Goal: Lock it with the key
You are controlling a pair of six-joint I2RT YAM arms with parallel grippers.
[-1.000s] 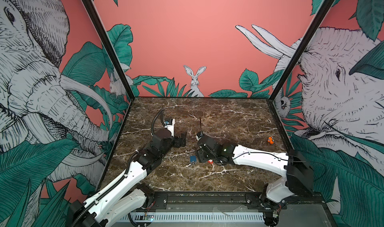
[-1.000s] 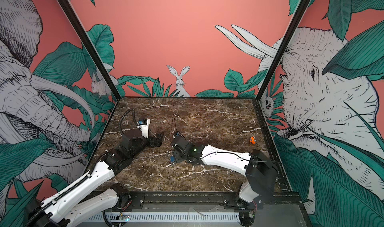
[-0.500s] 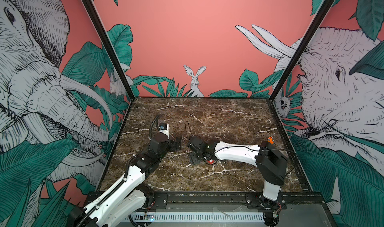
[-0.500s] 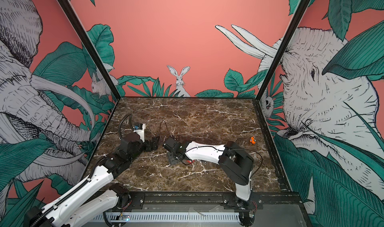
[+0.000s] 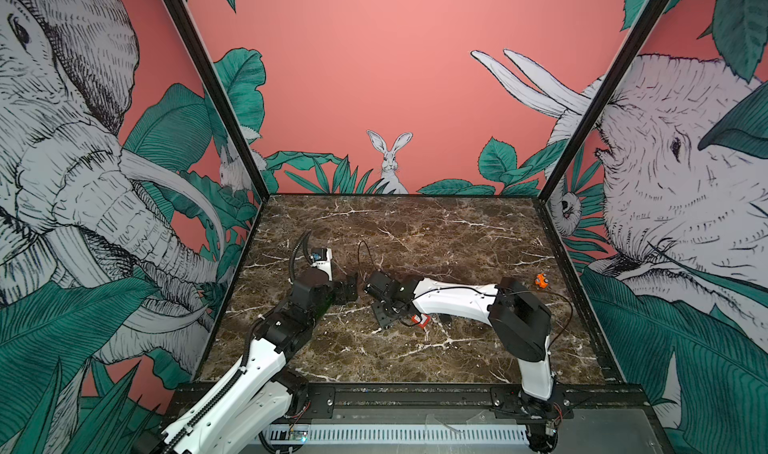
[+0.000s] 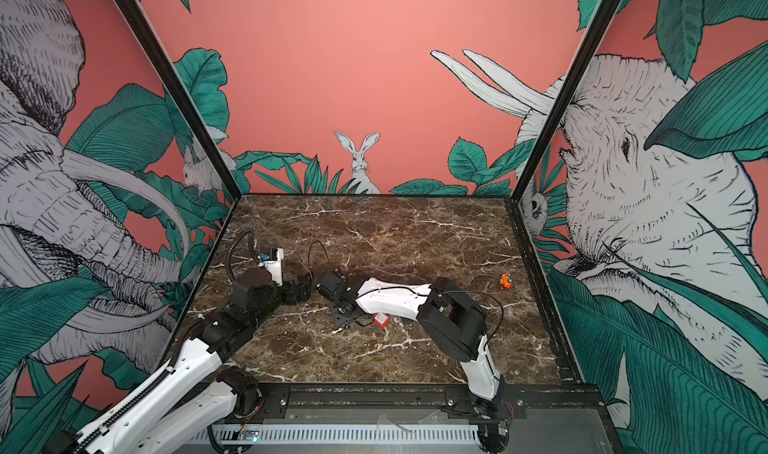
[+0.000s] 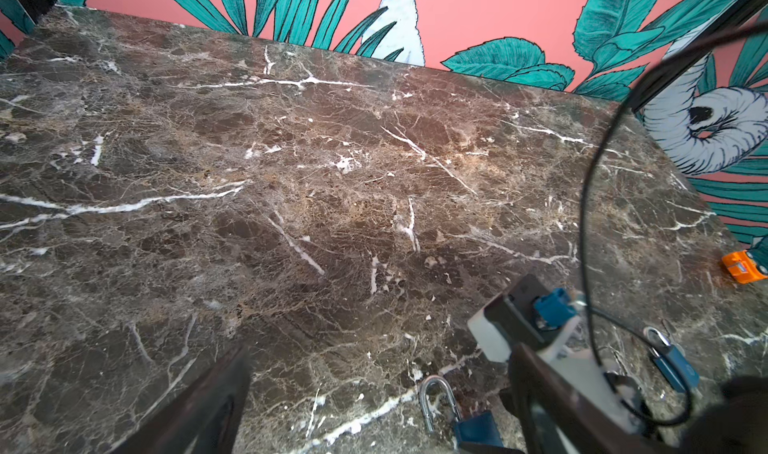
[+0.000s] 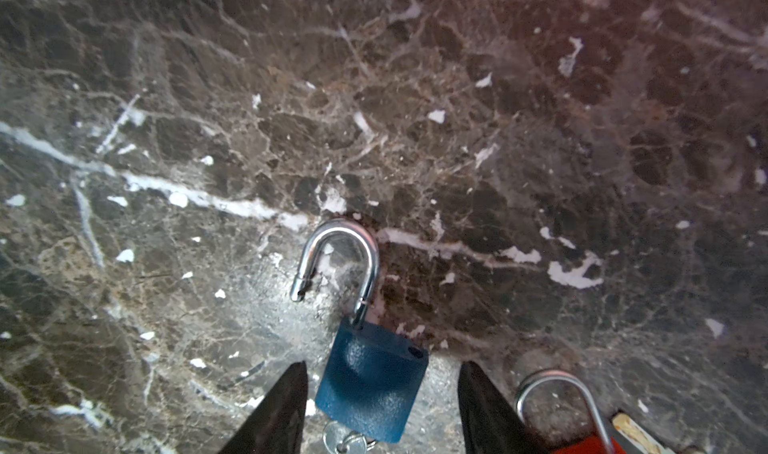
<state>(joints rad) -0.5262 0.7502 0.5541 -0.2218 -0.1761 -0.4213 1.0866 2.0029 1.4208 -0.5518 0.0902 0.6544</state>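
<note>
A blue padlock lies flat on the marble with its steel shackle swung open. A silver key sticks in the bottom of its body. My right gripper is open, one finger on each side of the padlock body with a gap on both sides. In both top views the right gripper hides this padlock. My left gripper is wide open and holds nothing, a little to the left of the right one. The left wrist view shows the padlock near its bottom edge.
A red padlock lies just right of the blue one. Another blue padlock sits beyond the right wrist. A small orange toy rests near the right wall. A black cable loops above the right wrist.
The right arm has lowered its gripper towards the table. The left gripper has drawn back slightly and stays wide open.
</note>
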